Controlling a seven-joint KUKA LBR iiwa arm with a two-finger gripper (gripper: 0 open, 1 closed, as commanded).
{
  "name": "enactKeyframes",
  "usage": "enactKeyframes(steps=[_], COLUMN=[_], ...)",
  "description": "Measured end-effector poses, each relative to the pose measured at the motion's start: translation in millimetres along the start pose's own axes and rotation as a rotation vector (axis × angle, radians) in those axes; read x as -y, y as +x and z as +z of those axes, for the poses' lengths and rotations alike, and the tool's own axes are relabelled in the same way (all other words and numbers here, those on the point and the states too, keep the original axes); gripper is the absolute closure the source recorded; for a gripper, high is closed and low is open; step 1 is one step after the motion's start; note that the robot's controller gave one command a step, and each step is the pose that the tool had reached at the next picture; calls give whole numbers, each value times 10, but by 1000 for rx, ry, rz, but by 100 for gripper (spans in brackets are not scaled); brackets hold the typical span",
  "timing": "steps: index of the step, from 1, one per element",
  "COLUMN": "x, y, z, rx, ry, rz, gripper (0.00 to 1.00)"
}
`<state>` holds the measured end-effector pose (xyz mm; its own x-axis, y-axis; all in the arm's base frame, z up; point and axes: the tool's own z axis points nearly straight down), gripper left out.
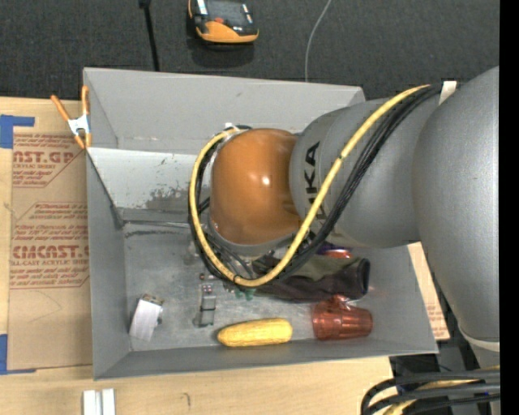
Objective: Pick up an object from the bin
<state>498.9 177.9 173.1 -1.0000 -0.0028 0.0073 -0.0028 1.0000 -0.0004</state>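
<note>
count of loose things in the grey metal bin (105, 267), as i read it from here: one yellow corn cob (254, 331) lying flat by the lower wall; one red translucent cup (342, 321) on its side just right of the cob; one dark bottle-like thing (328, 280) behind the cup; one small white piece (144, 318) in the lower left corner; one small grey piece (208, 306) on the floor near the middle; the arm (389, 178) reaches in from the right, and its orange wrist cover (251, 185) and yellow and black cables (195, 211) sit over the end effector (220, 274), so i cannot tell whether it is released or clenched; it hangs above the middle of the bin floor, nearest the grey piece, with the cob a little further down; the dark thing is partly covered by the arm and i cannot name it; the bin stands on a pale wooden table (243, 389); past its far wall the surround is black, with one orange and black device (223, 20) cut off at the top edge
</note>
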Motion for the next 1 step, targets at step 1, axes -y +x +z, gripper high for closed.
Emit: enactKeyframes(steps=[1], x=[10], y=[-20], z=[-44], rx=[7], ry=[-1], rz=[2], gripper=[0])
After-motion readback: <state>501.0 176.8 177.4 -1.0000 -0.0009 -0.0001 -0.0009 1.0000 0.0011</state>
